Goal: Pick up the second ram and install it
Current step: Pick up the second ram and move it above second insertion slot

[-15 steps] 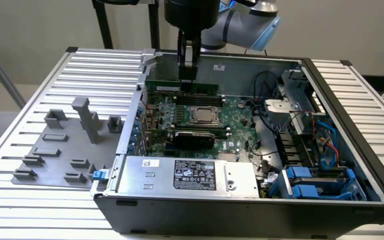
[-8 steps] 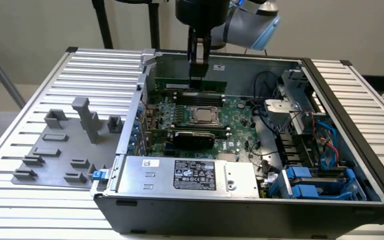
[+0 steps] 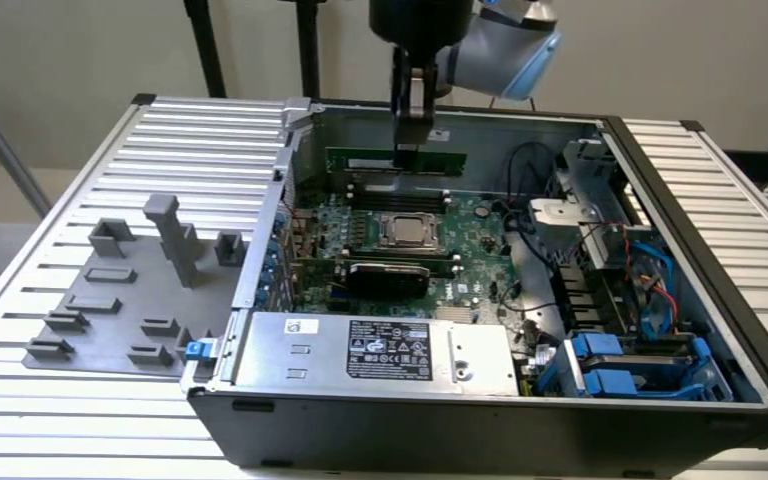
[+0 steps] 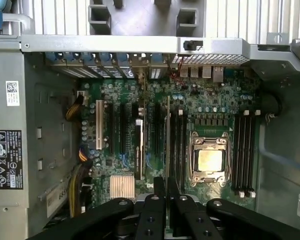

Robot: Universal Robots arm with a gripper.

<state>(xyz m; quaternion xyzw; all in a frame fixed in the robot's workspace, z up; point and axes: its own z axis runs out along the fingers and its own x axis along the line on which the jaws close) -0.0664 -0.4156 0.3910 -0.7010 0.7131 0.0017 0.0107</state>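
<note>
FREE: above motherboard (image 3: 471, 240) in open-topped case (image 3: 491, 435), centre frame | BLOCKED: fingers (image 3: 411, 125) clamping second ram (image 3: 357, 160) upper centre; power supply (image 3: 384, 348) lower centre; drive cage (image 3: 624, 370) lower right; cables (image 3: 534, 170) right; grey fixture tray (image 3: 117, 320) left on surface (image 3: 64, 420)

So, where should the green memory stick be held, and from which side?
By the middle of its upper long edge, from above: the memory stick is thin and hangs edge-down, so the pincer pinches its flat faces there.
</note>
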